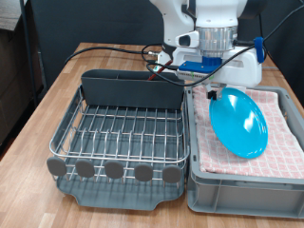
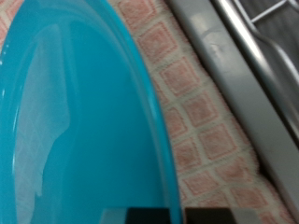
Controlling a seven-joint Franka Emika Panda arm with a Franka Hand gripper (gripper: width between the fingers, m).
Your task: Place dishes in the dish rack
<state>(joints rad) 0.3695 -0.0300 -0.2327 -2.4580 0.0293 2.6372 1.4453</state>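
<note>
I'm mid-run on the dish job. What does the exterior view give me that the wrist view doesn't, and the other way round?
Only the exterior view shows the whole dish rack with its grey caddy, no dishes visible in it, and the gripper at the top edge of the tilted plate. Only the wrist view shows, close up, the plate's rim against the pink checked towel. Both show the plate over the towel-lined bin, beside the rack.

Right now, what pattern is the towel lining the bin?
Pink checked towel; wrist view shows it best.
</note>
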